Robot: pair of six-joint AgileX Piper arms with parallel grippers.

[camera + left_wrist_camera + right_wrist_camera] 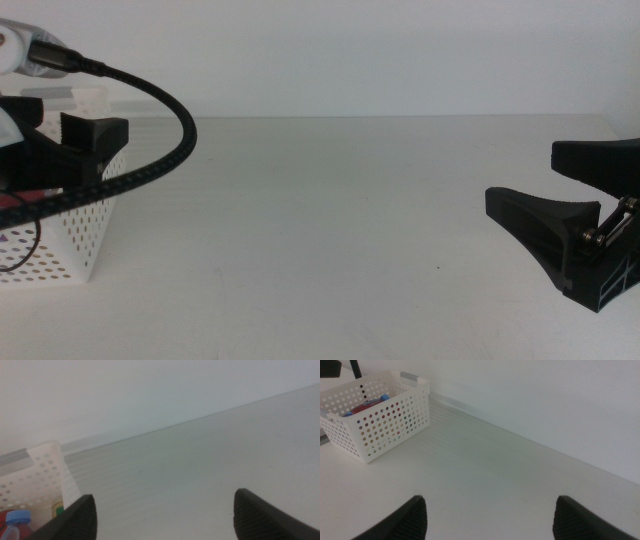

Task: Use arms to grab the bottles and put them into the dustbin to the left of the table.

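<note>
Left gripper [75, 135] hangs over the dustbin [70, 240], jaws wide and empty; right gripper [575, 215] waits well apart across the desk [330, 230], jaws wide; bottles lie inside the dustbin, blue-capped bottle [17, 521] visible; risk: the black cable [160, 95] drapes at the dustbin's rim and may snag it on withdrawal.

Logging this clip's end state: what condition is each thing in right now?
Dustbin: upright on the table, holding bottles.
Water bottle: inside the dustbin, blue cap on.
Red can: inside the dustbin.
Left claw: open, above the dustbin.
Right claw: open, holding nothing, at the table's right.
</note>
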